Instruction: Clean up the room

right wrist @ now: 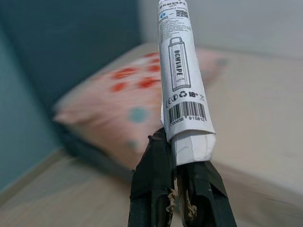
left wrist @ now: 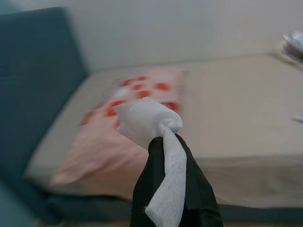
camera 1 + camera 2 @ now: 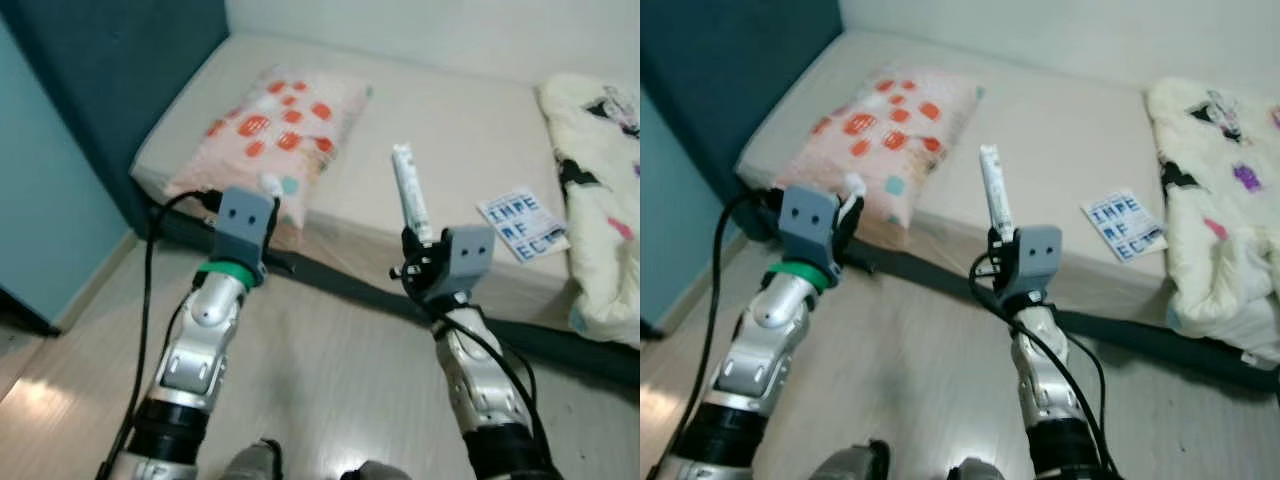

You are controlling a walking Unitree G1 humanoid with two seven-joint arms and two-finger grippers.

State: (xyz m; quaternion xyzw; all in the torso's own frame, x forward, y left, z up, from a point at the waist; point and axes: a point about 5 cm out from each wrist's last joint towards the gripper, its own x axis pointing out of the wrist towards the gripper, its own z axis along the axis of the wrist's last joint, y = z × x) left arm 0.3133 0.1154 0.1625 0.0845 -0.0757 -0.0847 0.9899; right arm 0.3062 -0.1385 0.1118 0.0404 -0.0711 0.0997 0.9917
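My right gripper (image 1: pixel 176 156) is shut on the bottom end of a slim white box (image 1: pixel 182 71) printed with a barcode, which stands upright above it (image 3: pixel 409 190). My left gripper (image 2: pixel 165 146) is shut on a crumpled white tissue (image 2: pixel 144 120), seen as a small white wad (image 3: pixel 270 183) in front of the pillow. Both arms are raised over the wooden floor, just short of the low mattress (image 3: pixel 460 130).
A pink pillow with red spots (image 3: pixel 275 125) lies at the mattress's left end. A blue-printed leaflet (image 3: pixel 522 224) and a cream patterned blanket (image 3: pixel 600 190) lie at the right. A dark teal headboard (image 3: pixel 110 70) stands at left. Wooden floor (image 3: pixel 330 380) lies below.
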